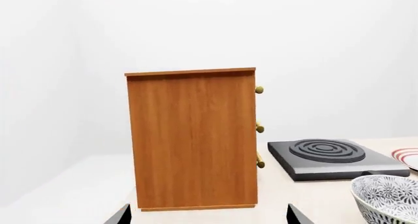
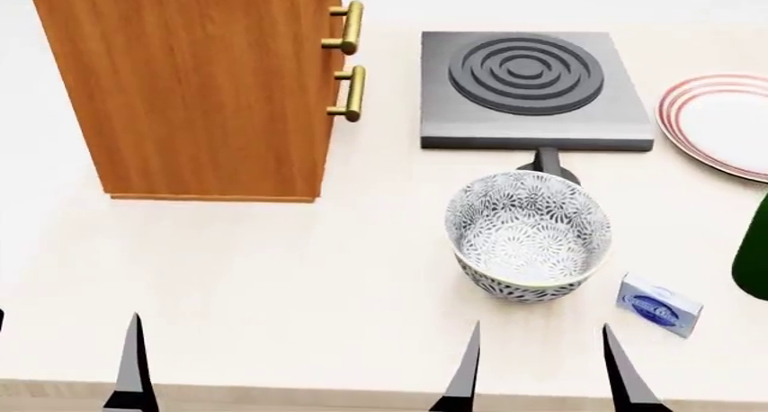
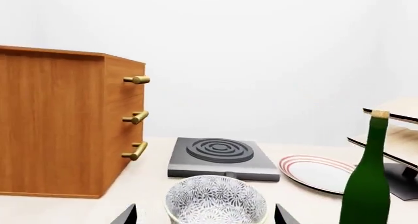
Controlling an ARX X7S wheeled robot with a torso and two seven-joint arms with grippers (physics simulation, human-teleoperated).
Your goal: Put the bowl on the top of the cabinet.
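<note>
The bowl point(image 2: 528, 234), white with a dense black floral pattern, stands upright on the pale table, right of the cabinet. The orange-brown cabinet point(image 2: 192, 88) with brass handles stands at the back left. My right gripper point(image 2: 542, 371) is open near the table's front edge, its fingertips just short of the bowl and in line with it. In the right wrist view the bowl point(image 3: 216, 200) fills the space ahead of the right gripper point(image 3: 205, 216). My left gripper point(image 2: 66, 353) is open and holds nothing. It faces the cabinet's point(image 1: 193, 136) side, and the bowl point(image 1: 388, 197) sits off to one side of the left gripper point(image 1: 209, 216).
A dark hot plate point(image 2: 528, 79) with ring grooves lies behind the bowl. A white plate with red rings point(image 2: 720, 124) is at the far right. A green bottle point(image 3: 369, 185) and a small blue box point(image 2: 657, 306) stand right of the bowl. A pale slanted rack point(image 3: 392, 131) is beyond.
</note>
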